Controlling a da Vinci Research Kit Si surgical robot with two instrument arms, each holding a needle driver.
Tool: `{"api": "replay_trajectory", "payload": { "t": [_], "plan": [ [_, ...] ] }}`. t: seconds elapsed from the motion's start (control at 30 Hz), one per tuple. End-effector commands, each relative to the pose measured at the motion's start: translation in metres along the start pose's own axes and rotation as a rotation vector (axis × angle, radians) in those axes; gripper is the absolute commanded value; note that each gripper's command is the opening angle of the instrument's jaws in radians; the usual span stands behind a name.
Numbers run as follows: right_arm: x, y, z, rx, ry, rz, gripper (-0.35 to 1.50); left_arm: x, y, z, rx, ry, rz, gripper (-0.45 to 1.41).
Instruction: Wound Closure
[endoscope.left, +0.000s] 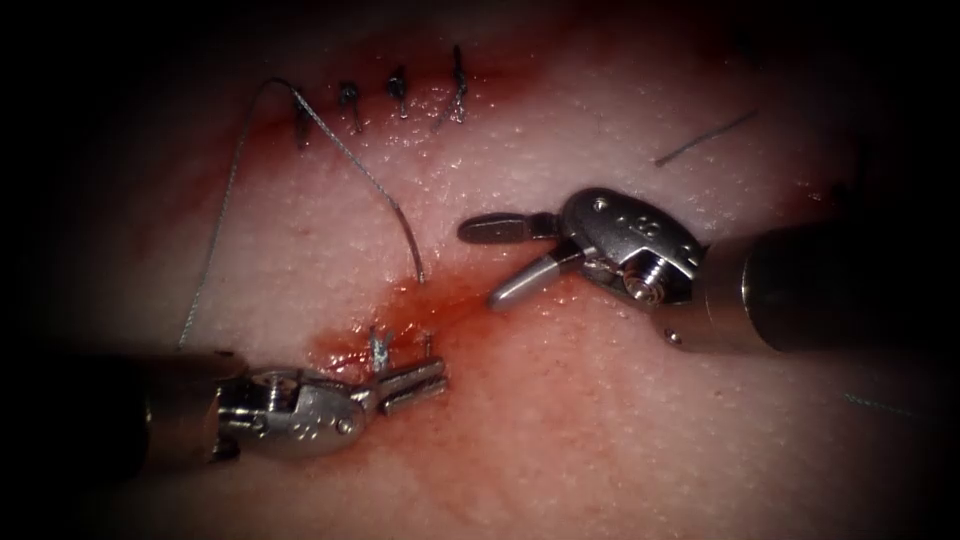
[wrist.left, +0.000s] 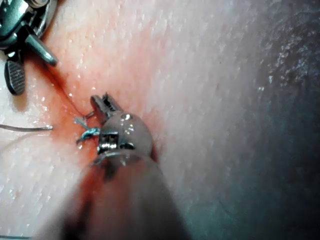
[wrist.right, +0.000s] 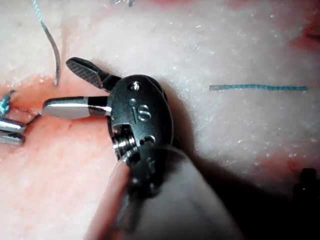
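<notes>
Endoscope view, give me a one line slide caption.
Right tool open above the cut; left tool beside a knot; needle driven through tissue.

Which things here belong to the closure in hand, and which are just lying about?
In use: left claw, nearly closed on the needle's tip, beside the knot; right claw, open, empty; needle, held near its tip, at the cut; its thread; tissue.
Lying about: cut thread end right of the cut; red fluid.

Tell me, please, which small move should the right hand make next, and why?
Probably stay open and shift slightly down by the cut while the left hand draws the needle out. The right hand is open and empty, and the needle lies close, its tip at the cut; the left hand is nearly closed on the needle's tip by the knot.
</notes>
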Motion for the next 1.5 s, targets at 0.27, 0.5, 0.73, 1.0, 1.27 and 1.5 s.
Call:
{"api": "replay_trajectory", "payload": {
  "t": [0.27,0.5,0.73,1.0,1.27,1.5],
  "plan": [
    [-0.0011,-0.0003,0.0007,0.012,-0.001,0.047,1.06,0.0042,-0.0004,-0.0002,-0.140,0.153,-0.422,-0.45],
    [-0.0008,-0.0002,0.0009,0.010,-0.021,0.047,1.30,0.0065,-0.0008,-0.0020,-0.167,0.161,-0.653,-0.45],
    [-0.0011,-0.0007,0.0007,0.016,-0.049,0.044,1.26,0.0083,0.0001,-0.0036,-0.194,0.172,-0.826,-0.45],
    [-0.0014,-0.0020,0.0010,-0.008,-0.156,0.089,1.28,0.0113,0.0010,-0.0045,-0.283,0.240,-0.906,-0.45],
    [-0.0011,-0.0027,0.0010,-0.034,-0.214,0.165,1.36,0.0150,0.0020,-0.0058,-0.341,0.295,-0.875,-0.45],
    [0.0009,-0.0034,0.0001,-0.028,-0.225,0.296,1.28,0.0172,-0.0006,-0.0074,-0.129,0.251,-0.671,-0.45]
  ]
}}
